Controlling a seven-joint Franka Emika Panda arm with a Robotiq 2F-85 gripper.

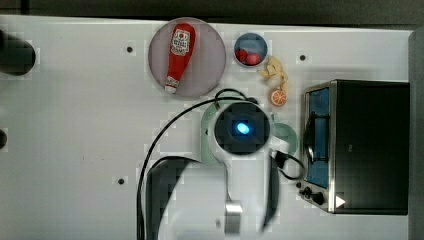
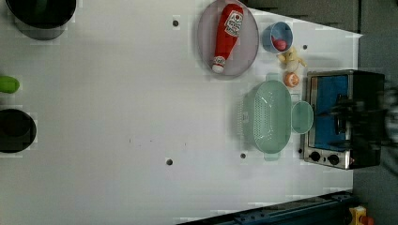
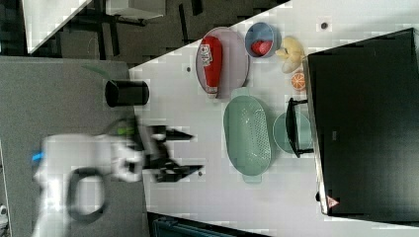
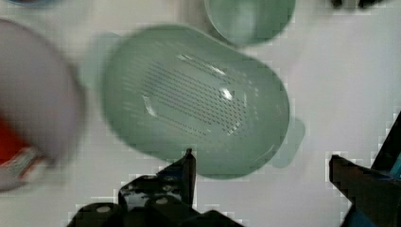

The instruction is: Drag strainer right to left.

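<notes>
The strainer (image 2: pixel 272 116) is a pale green oblong basket with a perforated bottom, lying on the white table beside the toaster oven. It appears again in the right view (image 3: pixel 247 136) and in the wrist view (image 4: pixel 198 99). My gripper (image 3: pixel 196 152) hangs in the air above the table, open and holding nothing. In the wrist view the gripper (image 4: pixel 262 163) has its two dark fingers (image 4: pixel 182 175) spread wide, clear of the strainer's rim. In the top view the arm's wrist (image 1: pixel 242 127) covers most of the strainer (image 1: pixel 206 120).
A round pale-green mug (image 2: pixel 302 117) sits between strainer and toaster oven (image 2: pixel 342 117). On the top view's upper part lie a plate (image 1: pixel 210 55) with a ketchup bottle (image 1: pixel 180 55), a blue bowl (image 1: pixel 250 49), a banana piece (image 1: pixel 275 70) and an orange slice (image 1: pixel 278 97). Black cups (image 2: pixel 16 130) stand at the left view's left.
</notes>
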